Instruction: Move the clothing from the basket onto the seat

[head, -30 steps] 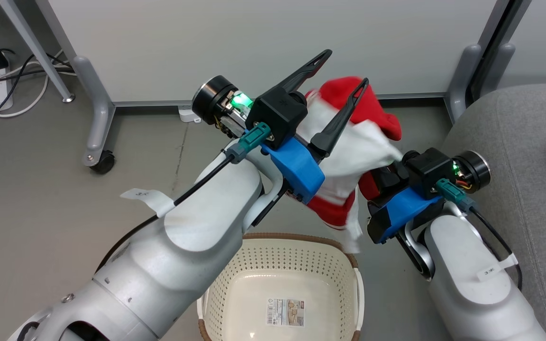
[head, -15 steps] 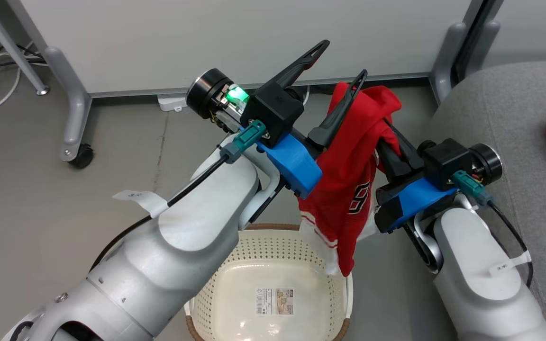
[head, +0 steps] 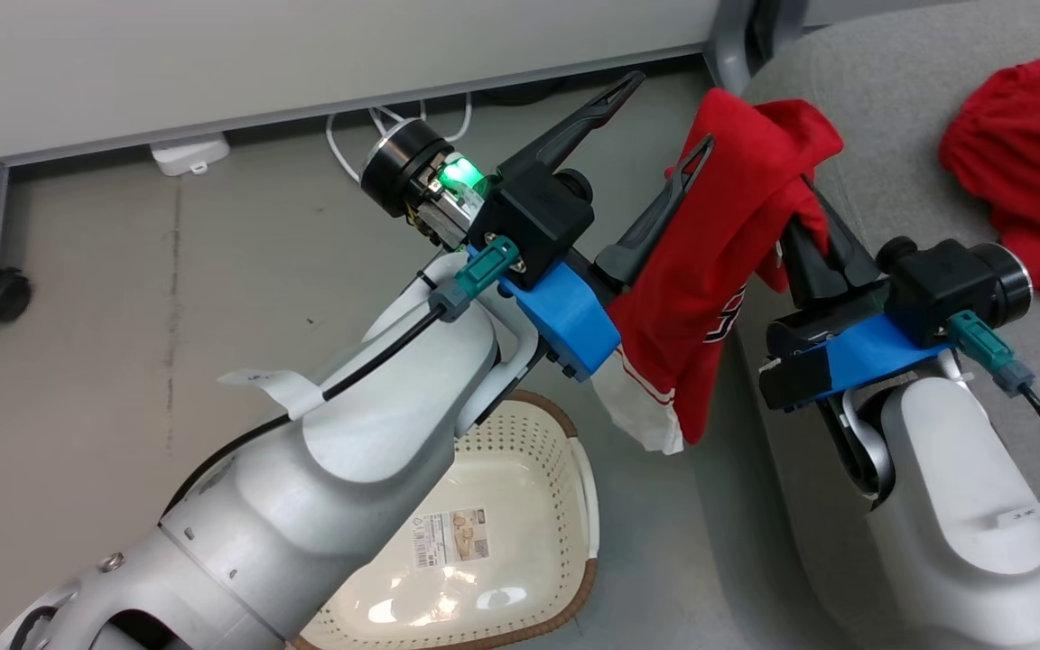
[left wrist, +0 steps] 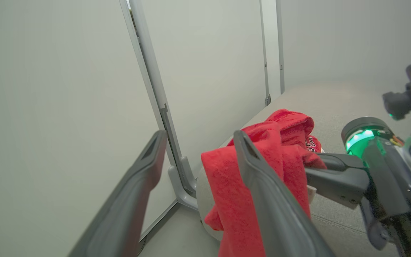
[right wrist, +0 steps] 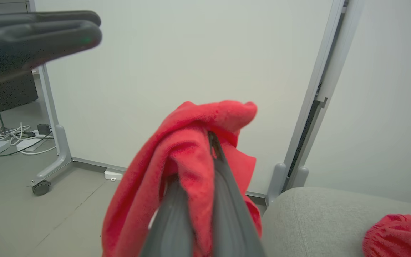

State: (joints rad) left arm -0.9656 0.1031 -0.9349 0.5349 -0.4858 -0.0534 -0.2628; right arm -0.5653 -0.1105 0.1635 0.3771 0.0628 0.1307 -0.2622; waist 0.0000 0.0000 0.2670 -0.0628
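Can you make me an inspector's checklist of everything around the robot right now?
Surface: grey sofa seat at the right; bare grey floor elsewhere.
Job's things: hanging red garment is up off the floor; second red garment lies on the sofa seat; basket stands on the floor, no clothes in the part that shows, label inside.
Clutter: small white box at the wall's foot.
Grippers: left gripper open, holding nothing; right gripper shut on the hanging red garment.
Cables: white cable looped by the wall; black cable along the left forearm.
Surroundings: pale partition panel on grey legs, one caster.
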